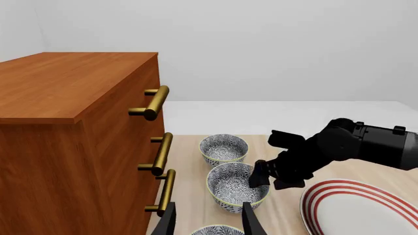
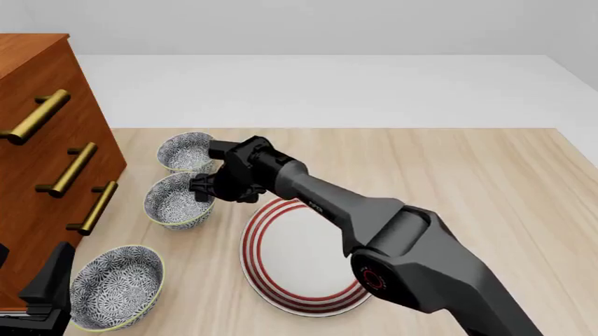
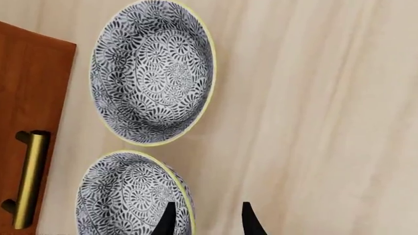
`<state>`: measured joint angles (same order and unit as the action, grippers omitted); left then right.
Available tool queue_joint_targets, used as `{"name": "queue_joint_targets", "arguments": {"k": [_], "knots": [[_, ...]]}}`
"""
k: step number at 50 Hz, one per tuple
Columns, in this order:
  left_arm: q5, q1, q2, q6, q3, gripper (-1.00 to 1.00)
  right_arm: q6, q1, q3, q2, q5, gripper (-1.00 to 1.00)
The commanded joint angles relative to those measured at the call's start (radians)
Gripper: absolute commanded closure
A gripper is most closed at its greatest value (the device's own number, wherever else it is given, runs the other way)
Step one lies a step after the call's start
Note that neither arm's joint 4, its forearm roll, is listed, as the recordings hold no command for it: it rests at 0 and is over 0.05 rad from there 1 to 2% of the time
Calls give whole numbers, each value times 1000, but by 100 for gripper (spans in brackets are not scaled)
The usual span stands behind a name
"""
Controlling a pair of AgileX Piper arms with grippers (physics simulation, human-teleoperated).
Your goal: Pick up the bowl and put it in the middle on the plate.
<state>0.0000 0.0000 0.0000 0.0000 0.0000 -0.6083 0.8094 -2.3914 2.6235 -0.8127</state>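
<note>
Three alike blue-patterned bowls stand in a row beside the dresser. The middle bowl (image 2: 176,201) (image 1: 233,185) (image 3: 127,198) has my right gripper (image 2: 198,187) (image 1: 259,175) (image 3: 207,220) at its rim on the plate's side. The gripper is open, one finger inside the rim and one outside, with a gap still showing. The plate (image 2: 304,255) (image 1: 359,210), white with red rings, lies just right of that bowl and carries nothing. My left gripper (image 2: 47,290) (image 1: 209,223) hangs open at the near left, above the nearest bowl, holding nothing.
A wooden dresser (image 2: 42,140) (image 1: 72,122) with brass handles (image 1: 154,101) stands at the left, close to the bowls. The far bowl (image 2: 186,150) (image 1: 224,148) and the near bowl (image 2: 114,287) flank the middle one. The right arm (image 2: 374,224) stretches over the plate.
</note>
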Motion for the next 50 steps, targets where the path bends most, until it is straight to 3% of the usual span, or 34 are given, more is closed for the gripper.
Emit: {"name": "queue_joint_targets", "arguments": {"k": [1, 8, 9, 10, 14, 25, 32, 35, 43, 50], "knots": [[0, 0, 0, 0, 0, -100, 1, 5, -3, 13, -1, -100], [0, 0, 0, 0, 0, -100, 13, 4, -5, 11, -7, -100], [0, 0, 0, 0, 0, -100, 4, 13, -2, 11, -6, 100], [0, 0, 0, 0, 0, -100, 35, -7, -20, 13, -23, 100], [0, 0, 0, 0, 0, -100, 14, 12, 1, 2, -7, 100], [0, 0, 0, 0, 0, -100, 31, 14, 6, -6, -7, 100], [0, 0, 0, 0, 0, -100, 21, 24, 80, -69, 36, 100], [0, 0, 0, 0, 0, -100, 9, 32, 132, -121, 64, 100], [0, 0, 0, 0, 0, -100, -13, 30, 427, -367, 189, 100], [0, 0, 0, 0, 0, -100, -2, 5, 633, -542, 264, 100]]}}
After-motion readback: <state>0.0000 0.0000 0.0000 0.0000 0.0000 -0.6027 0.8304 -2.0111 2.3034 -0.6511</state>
